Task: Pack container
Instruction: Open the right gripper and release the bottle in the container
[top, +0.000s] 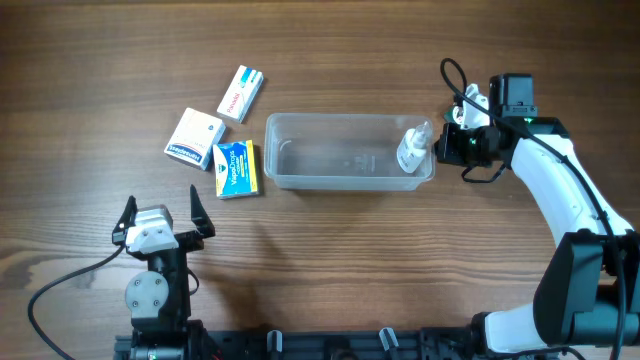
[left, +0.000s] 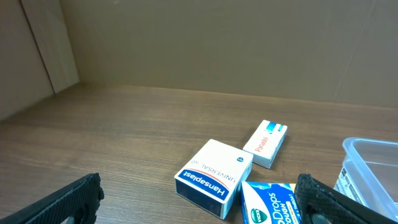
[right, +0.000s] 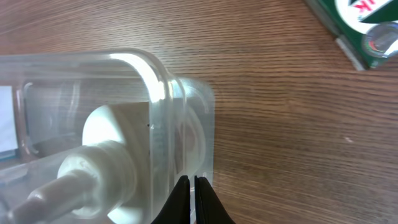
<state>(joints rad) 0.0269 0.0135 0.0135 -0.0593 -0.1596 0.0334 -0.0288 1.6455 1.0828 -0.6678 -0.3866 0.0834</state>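
The clear plastic container (top: 330, 183) lies in the middle of the table. A white pump bottle (top: 413, 148) stands inside its right end. My right gripper (top: 447, 146) is shut and empty just outside the container's right end; the right wrist view shows the fingers (right: 193, 186) outside the wall (right: 163, 81) beside the bottle (right: 93, 168). My left gripper (top: 160, 213) is open and empty near the front left. Three boxes lie left of the container: Panadol (top: 241, 93), Hansaplast (top: 194, 138) and Vicks drops (top: 237, 169).
The left wrist view shows the Hansaplast box (left: 214, 176), Panadol box (left: 265, 143), Vicks box (left: 270, 202) and the container's corner (left: 373, 168) ahead of my left gripper (left: 196, 202). A green-edged object (right: 367, 31) lies beyond the container in the right wrist view.
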